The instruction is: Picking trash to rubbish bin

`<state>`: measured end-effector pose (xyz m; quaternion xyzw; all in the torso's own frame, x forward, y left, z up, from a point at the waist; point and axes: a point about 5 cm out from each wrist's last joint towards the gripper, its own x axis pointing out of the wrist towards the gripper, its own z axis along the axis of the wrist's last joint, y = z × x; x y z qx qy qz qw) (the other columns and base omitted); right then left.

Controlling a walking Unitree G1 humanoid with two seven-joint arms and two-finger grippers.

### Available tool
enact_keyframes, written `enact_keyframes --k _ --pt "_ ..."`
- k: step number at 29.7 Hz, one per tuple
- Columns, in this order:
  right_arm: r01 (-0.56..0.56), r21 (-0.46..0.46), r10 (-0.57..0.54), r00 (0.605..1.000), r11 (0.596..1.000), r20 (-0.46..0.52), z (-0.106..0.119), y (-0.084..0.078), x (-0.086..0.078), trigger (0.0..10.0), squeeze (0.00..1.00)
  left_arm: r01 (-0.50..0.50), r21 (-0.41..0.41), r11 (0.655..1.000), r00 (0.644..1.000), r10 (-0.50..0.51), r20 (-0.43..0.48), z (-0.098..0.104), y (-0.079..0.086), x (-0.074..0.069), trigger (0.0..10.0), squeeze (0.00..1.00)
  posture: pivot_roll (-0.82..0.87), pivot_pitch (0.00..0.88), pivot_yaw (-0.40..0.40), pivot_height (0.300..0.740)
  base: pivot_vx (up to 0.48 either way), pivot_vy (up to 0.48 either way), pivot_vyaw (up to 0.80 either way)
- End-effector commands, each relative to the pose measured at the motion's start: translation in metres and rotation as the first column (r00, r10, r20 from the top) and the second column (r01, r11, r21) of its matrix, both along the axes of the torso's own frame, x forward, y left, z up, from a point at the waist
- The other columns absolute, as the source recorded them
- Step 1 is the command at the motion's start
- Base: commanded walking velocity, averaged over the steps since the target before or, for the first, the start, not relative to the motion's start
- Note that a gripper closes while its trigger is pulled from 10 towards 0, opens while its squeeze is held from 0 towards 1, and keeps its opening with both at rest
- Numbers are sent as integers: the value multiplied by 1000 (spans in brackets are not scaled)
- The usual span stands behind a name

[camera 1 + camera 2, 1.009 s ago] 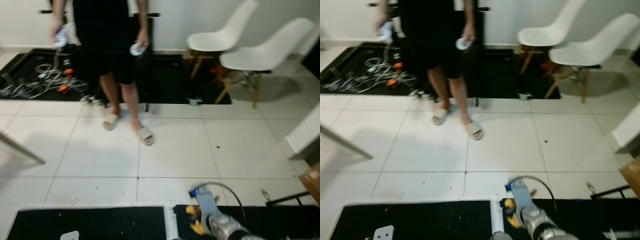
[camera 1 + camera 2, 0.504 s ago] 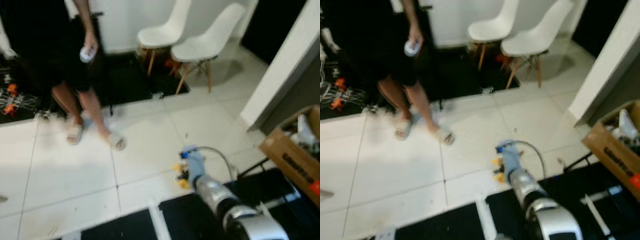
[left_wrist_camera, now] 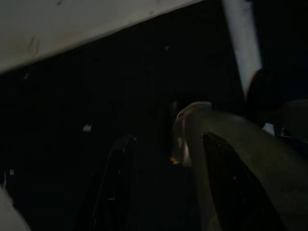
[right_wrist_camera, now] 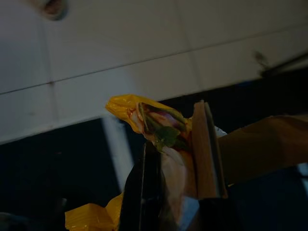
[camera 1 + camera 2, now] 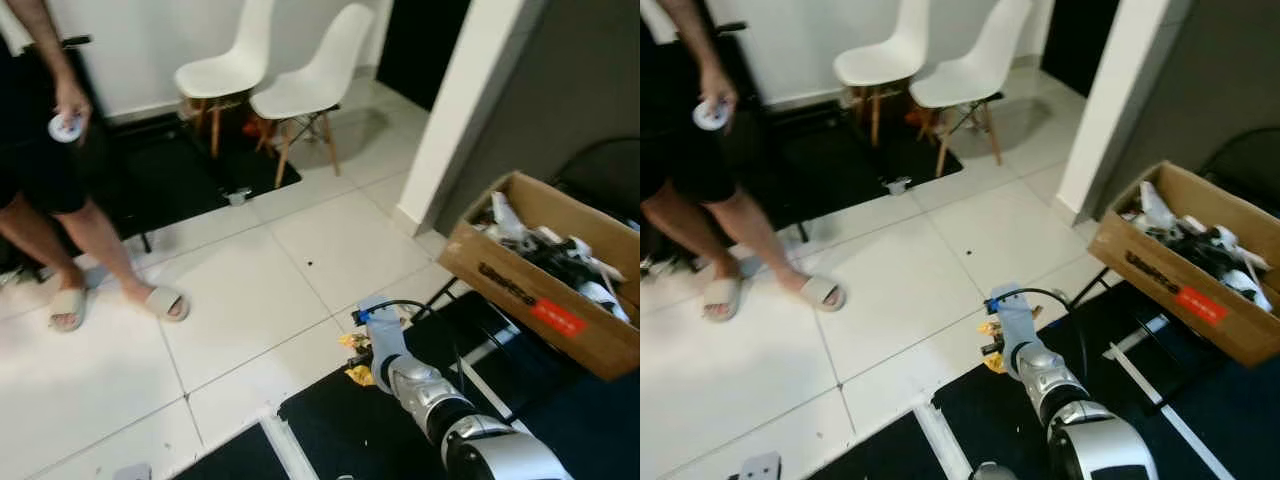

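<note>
My right gripper (image 4: 175,139) is shut on a crumpled yellow wrapper (image 4: 149,115), pinched between its two fingers. In the left eye view the right gripper (image 5: 360,355) hangs low over the edge of a black floor mat (image 5: 340,430), with the yellow wrapper (image 5: 357,375) showing at its tip. An open cardboard box (image 5: 540,275) holding several pieces of trash stands to the right, apart from the gripper. The left wrist view is very dark; my left gripper (image 3: 166,192) hangs idle with its fingers apart and nothing between them.
A person (image 5: 50,170) in black shorts and sandals stands at the far left, holding a small white object. Two white chairs (image 5: 290,85) stand at the back beside a dark mat. A white wall corner (image 5: 465,120) rises behind the box.
The camera has swung to the right: the person and chairs have shifted left and the cardboard box has come into view. My right gripper still holds the yellow wrapper.
</note>
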<state>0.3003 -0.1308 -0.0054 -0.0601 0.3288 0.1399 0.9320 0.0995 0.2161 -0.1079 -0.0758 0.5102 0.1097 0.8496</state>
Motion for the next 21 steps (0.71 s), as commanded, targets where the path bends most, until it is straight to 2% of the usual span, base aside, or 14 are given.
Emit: enact_keyframes --k 1,13,21 --pt "3 28 -4 1000 1000 12 4 5 3 10000 0 18 -19 1000 999 -18 -39 -4 -6 -9 10000 0 97 25 -13 740 0 0 -763" --pt "-27 102 15 993 994 119 30 26 25 10000 0 -9 -22 1000 1000 8 -23 -2 -2 -7 10000 0 103 37 -8 740 0 0 -760" --pt "-28 111 11 989 993 149 39 29 32 10000 0 -40 -31 999 999 39 -20 -3 0 -11 10000 0 115 40 -7 740 0 0 -757"
